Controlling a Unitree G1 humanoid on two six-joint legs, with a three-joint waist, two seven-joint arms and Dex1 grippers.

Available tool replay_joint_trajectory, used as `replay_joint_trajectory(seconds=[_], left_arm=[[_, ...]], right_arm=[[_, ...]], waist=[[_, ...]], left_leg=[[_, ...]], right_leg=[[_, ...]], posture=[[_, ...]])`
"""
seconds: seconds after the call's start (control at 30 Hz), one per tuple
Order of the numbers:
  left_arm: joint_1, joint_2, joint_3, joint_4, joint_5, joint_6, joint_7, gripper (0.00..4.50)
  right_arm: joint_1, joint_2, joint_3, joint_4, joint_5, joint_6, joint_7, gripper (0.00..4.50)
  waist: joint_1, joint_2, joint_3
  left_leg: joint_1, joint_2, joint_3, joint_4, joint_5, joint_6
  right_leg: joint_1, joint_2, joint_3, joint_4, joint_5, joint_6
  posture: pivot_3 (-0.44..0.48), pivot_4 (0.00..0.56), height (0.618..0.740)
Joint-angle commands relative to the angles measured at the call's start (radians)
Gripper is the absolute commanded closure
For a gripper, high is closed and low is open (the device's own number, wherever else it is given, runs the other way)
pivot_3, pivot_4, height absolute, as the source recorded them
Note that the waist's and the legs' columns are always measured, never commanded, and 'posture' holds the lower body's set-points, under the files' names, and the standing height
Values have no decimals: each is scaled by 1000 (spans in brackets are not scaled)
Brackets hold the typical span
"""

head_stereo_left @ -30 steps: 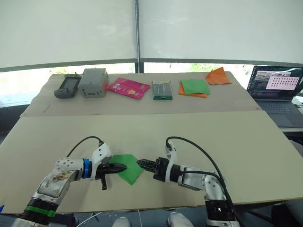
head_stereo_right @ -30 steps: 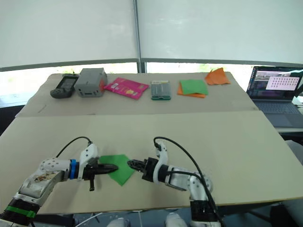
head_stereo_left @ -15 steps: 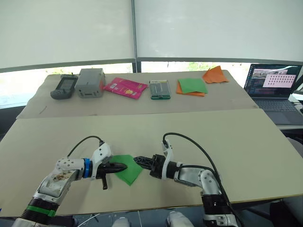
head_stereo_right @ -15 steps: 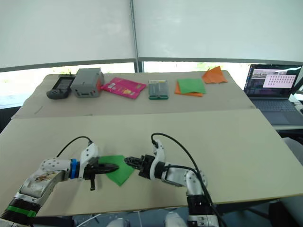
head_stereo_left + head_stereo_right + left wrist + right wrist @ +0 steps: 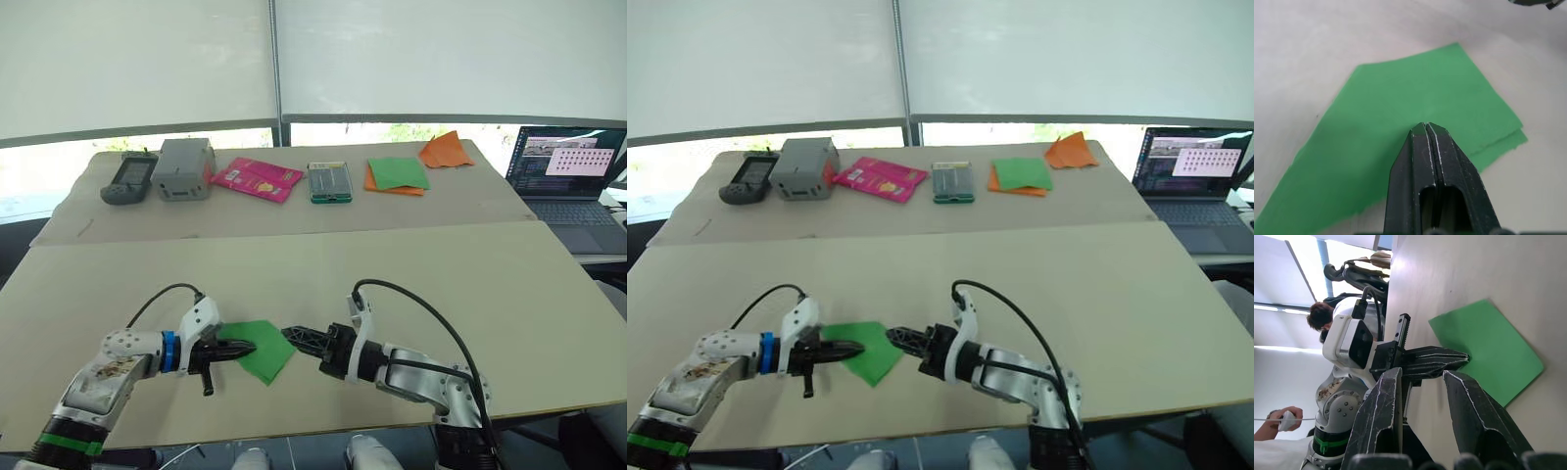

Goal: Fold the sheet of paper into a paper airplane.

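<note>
Pale tan desk (image 5: 509, 294) runs across the foreground, with a second desk (image 5: 470, 211) behind it under white window blinds. On the near desk, the left gripper (image 5: 245, 347) lies low at the left, its fingers (image 5: 1436, 161) pressed together with the tips resting on the sheet of paper (image 5: 267, 349) (folded, one layer's edge peeking out under another in the left wrist view). Just right of the paper, the right gripper (image 5: 290, 335) points toward it with its fingers (image 5: 1474, 406) apart, holding nothing. Along the far desk sit a black handset (image 5: 123, 179), a grey box (image 5: 182, 168), a pink packet (image 5: 258, 179), a green-rimmed case (image 5: 330, 182), a green-and-orange stack (image 5: 397, 175) and an orange pointed piece (image 5: 446, 150). At the far right stands a laptop (image 5: 573, 176).
</note>
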Motion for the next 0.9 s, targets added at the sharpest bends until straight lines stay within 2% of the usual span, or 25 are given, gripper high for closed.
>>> replay_joint_trajectory(seconds=[0.03, 0.2, 0.47, 0.67, 0.9], left_arm=[[31, 31, 17, -5, 4, 28, -4, 4500], [48, 42, 15, 4, 21, 17, -5, 4500], [56, -2, -40, 12, 71, -12, 41, 4500], [65, -3, -42, 11, 75, -13, 53, 4500], [63, -4, -43, 8, 71, -9, 58, 4500]], right_arm=[[8, 4, 37, -21, 57, -35, -12, 2946], [20, -16, 64, -10, 69, -64, -15, 2946], [24, -40, 77, 9, 65, -104, -10, 2946], [21, 5, 94, 93, 44, -136, -2, 2946], [-66, 61, 64, 234, 4, -172, 1, 2946]], waist=[[1, 0, 0], [3, 0, 0], [11, 0, 0], [16, 0, 0], [16, 1, 0]], left_leg=[[0, 0, 0, 0, 0, 0], [-2, 0, 1, -1, 0, 0], [-2, 0, 1, -1, 0, 0], [-3, -1, 2, -1, -1, -1], [-3, -1, 2, -1, -1, -1]], right_leg=[[-1, 0, 0, 0, 0, 0], [-2, -1, 0, 0, 0, 0], [-2, -2, 0, -1, 0, 0], [-2, -3, 0, -1, 0, 0], [-2, -3, 0, -1, 0, 0]], posture=[[0, 150, 740], [0, 150, 740], [0, 150, 740], [0, 150, 740], [0, 150, 740]])
